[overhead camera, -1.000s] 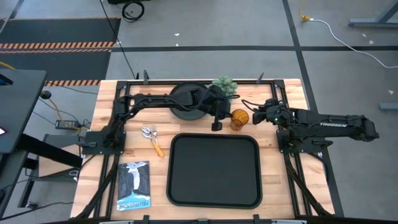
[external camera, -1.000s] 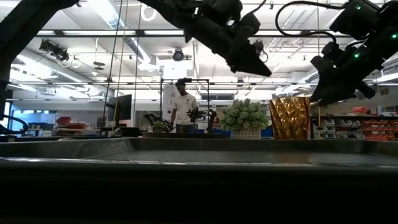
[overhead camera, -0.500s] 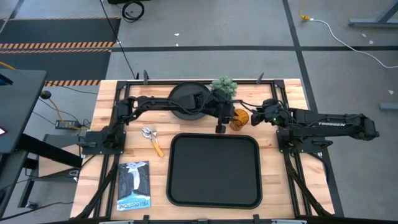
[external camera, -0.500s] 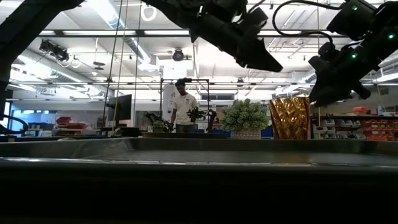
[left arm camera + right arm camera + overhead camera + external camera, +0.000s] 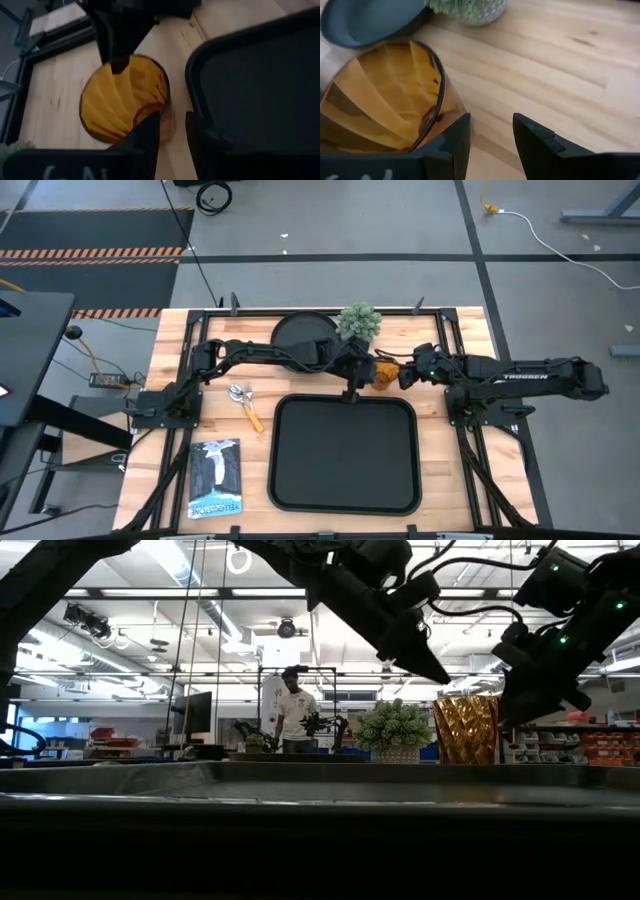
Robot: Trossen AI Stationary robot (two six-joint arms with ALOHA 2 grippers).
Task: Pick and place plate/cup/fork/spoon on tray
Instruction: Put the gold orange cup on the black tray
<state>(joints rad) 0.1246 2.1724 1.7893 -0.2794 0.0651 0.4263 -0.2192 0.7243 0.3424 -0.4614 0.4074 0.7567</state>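
Note:
The amber cup [image 5: 385,372] stands upright on the table between the plant and the tray [image 5: 345,452]. My left gripper [image 5: 440,672] hovers just above the cup's rim [image 5: 122,100], slanting down, its fingers a narrow gap apart over the rim's near side. My right gripper [image 5: 491,130] is open, low beside the cup's right wall [image 5: 380,95], with bare table between its fingers. The black plate [image 5: 300,335] lies at the far side, partly under my left arm. The fork and spoon [image 5: 243,404] lie together left of the tray.
A small potted plant [image 5: 360,320] stands at the far edge, just behind the cup. A booklet [image 5: 215,478] lies at the near left. The table's black frame rails run along the edges. A person stands in the room behind [image 5: 293,710].
My left gripper has moved down toward the cup's rim. My right gripper has moved toward the table's left edge, closing in on the cup, and a little lower. The cup has stayed in place.

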